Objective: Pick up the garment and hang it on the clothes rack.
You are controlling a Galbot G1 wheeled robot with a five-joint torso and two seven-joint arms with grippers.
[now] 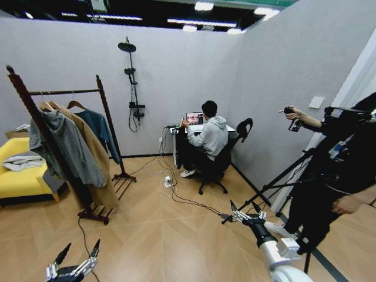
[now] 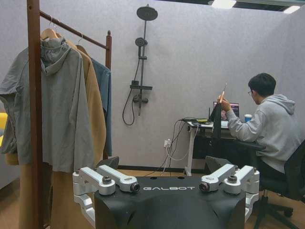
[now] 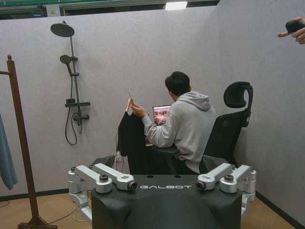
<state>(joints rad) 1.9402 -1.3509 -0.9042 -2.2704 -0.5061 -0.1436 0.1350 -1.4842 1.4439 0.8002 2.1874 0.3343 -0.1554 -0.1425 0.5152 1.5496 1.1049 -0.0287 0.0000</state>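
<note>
The clothes rack [image 1: 69, 147] stands on the wooden floor to the robot's left, its bar carrying three hangers. The garment [image 1: 101, 132], a black one, is on a hanger in the seated man's hand; a teal top hangs at the far end of the bar, just beside a long tan coat [image 1: 94, 161], with a grey hooded jacket [image 1: 67, 150] nearest the robot. The left hand [image 1: 75, 258] hovers well above the floor, fingers spread and holding nothing. The right hand [image 1: 242, 212] reaches forward on the right, also spread open and empty, well apart from the rack.
</note>
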